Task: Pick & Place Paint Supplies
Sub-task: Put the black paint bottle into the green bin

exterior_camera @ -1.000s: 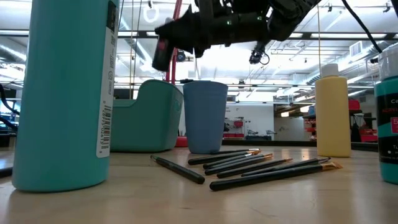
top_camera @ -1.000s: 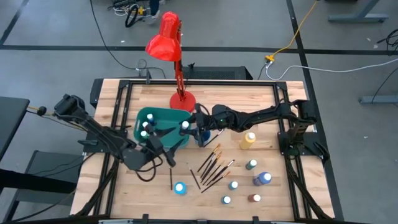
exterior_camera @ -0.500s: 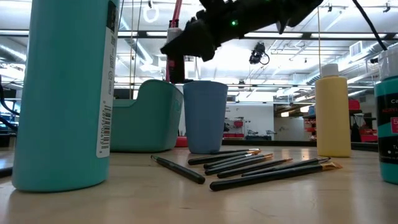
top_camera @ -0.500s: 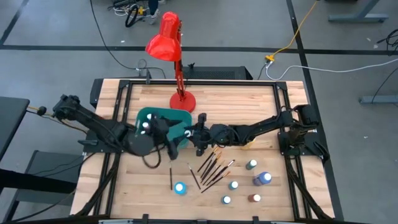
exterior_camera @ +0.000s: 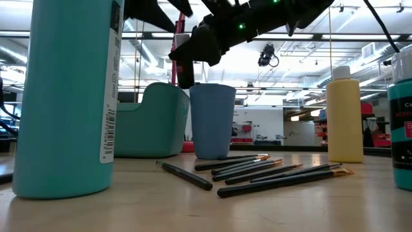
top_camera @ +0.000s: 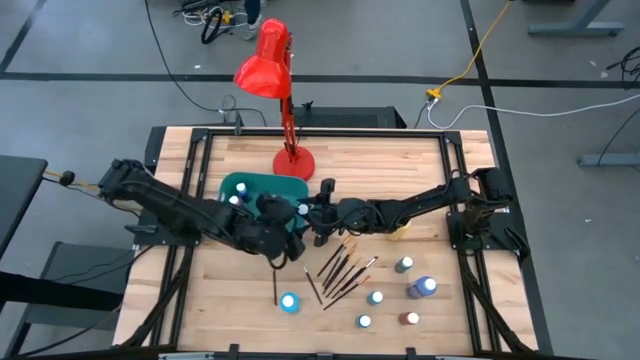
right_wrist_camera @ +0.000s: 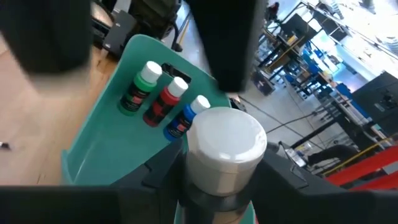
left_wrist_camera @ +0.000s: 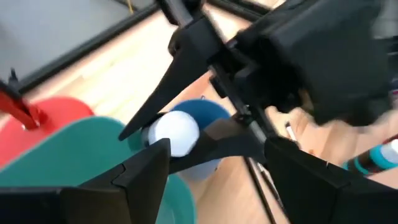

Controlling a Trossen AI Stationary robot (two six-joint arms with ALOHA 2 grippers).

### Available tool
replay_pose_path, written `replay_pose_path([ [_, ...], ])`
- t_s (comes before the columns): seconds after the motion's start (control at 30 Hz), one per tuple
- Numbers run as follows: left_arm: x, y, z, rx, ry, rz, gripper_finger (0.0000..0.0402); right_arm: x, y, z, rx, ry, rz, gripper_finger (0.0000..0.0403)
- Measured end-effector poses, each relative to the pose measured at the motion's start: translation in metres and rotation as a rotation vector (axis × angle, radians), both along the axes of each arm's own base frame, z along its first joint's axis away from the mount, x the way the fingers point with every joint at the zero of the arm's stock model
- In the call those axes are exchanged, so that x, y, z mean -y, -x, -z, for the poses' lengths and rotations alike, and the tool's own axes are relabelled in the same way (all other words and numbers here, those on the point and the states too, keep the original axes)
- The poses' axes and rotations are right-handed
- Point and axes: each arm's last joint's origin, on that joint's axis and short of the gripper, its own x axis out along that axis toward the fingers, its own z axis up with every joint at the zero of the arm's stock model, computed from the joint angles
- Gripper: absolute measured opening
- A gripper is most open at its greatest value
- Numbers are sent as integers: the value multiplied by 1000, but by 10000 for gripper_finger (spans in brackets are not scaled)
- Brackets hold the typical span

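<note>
The right tool [top_camera: 303, 211] reaches in from the right side of the worktop [top_camera: 400, 160] and stands over the near edge of the teal bin [top_camera: 262, 186], just beside the small blue cup [exterior_camera: 212, 120]. Its fingers are closed on a white-capped paint bottle [right_wrist_camera: 225, 144], which shows upright between them in the right wrist view. The left tool [top_camera: 285, 222] is close to it, fingers spread wide with nothing between them; in the left wrist view they frame the white cap from a short way off.

Inside the bin lie three bottles side by side: green [right_wrist_camera: 139, 88], red [right_wrist_camera: 166, 99] and blue [right_wrist_camera: 186, 117], all white-capped.

In front of the cup a loose fan of dark-handled brushes [top_camera: 340, 268] lies flat on the wood, one more brush [top_camera: 275, 283] lying apart to their left. A tall yellow bottle [exterior_camera: 344, 115] stands behind them on the right. Nearer the front edge stand several small bottles, among them a teal one [top_camera: 290, 302] on the left. A red desk lamp [top_camera: 272, 70] stands at the back.
</note>
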Motion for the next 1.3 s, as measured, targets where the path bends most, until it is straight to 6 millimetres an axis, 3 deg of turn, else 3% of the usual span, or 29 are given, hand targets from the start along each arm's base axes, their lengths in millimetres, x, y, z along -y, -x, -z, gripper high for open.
replay_pose_path([
  [0.47, -32, -10, 5, -26, 122, -73, 270, -1, 1, 2, -16, -17, 2, 162],
  [0.8, -37, -9, 4, -32, 107, -84, 268, 0, 1, 1, -12, -18, 0, 162],
  [1.3, -38, -9, 6, -46, 130, -77, 146, -1, 0, 0, 6, -31, -28, 162],
])
